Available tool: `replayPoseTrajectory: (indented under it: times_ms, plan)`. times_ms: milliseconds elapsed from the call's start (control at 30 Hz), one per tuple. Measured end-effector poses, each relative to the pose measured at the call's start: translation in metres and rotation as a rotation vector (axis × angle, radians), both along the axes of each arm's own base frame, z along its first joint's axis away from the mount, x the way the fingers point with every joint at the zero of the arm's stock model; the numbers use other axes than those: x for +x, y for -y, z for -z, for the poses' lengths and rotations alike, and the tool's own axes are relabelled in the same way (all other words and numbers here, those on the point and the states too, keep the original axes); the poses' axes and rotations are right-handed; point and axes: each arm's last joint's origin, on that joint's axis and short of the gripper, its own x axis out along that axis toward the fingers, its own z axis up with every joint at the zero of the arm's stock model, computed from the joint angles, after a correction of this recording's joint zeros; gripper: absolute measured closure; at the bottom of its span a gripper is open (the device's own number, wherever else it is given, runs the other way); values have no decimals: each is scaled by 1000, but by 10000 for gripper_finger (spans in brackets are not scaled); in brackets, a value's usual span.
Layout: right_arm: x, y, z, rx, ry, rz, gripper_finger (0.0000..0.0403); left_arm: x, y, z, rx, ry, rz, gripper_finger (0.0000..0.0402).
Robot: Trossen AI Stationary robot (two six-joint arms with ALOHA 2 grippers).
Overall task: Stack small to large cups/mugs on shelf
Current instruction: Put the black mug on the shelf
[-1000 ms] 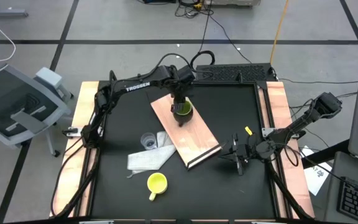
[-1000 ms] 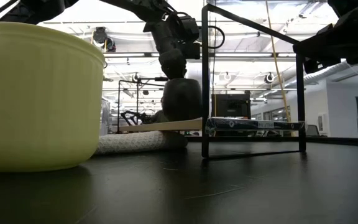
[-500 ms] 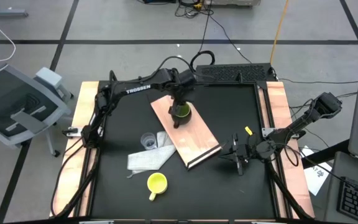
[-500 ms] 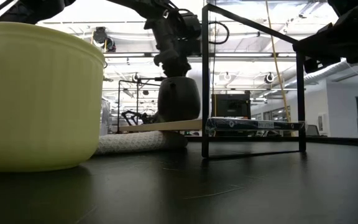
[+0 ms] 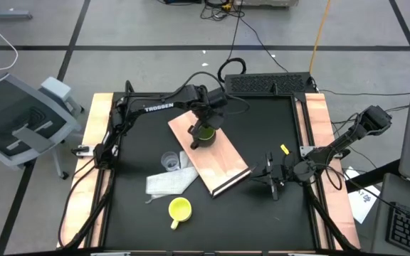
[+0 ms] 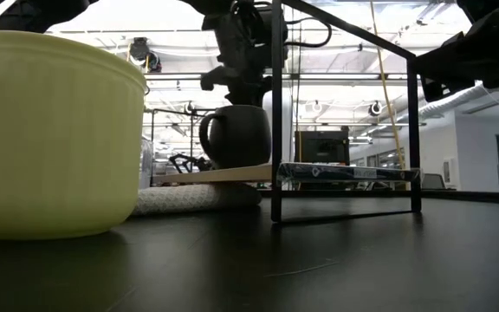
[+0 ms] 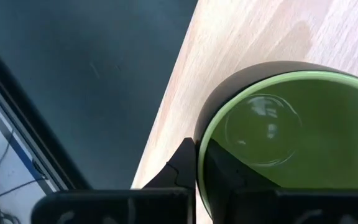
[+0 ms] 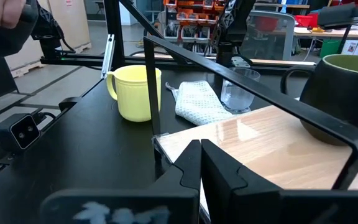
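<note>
The dark olive-green mug stands upright on the light-wood shelf board, near its far end. My left gripper is over it, shut on its rim. In the low view the mug shows its handle. The yellow mug stands on the black table near the front edge. The clear cup stands left of the board. My right gripper is shut and empty, low over the table right of the board's dark end strip. My left gripper holds the green mug by its rim, one finger outside the wall and one inside. The fingers come from above, pointing down. The mug stands upright with its base on the board.
A white cloth lies left of the board, and the board's edge rests over it. A thin black frame stands at the board's dark end. Wooden rails border the table.
My left gripper has turned about its upright axis with the green mug, whose handle has swung toward the table's left. The mug stays upright on the board. The board and its black frame have shifted a little toward the table's left.
</note>
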Motion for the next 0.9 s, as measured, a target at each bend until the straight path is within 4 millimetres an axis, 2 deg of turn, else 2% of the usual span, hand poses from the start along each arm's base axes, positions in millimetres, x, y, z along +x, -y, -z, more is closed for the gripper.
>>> replayPoseTrajectory:
  times_ms: [300,567,767,900]
  plan:
    - [0,0,0,-1,-1,0,403,-1,2,0,-10,1,124,391]
    - [0,0,1,-7,-10,0,403,0,1,1,-18,2,102,390]
    - [0,0,1,-7,-10,0,403,0,1,3,-23,-3,88,349]
    - [0,0,1,-7,-9,0,403,1,1,3,-11,-4,83,337]
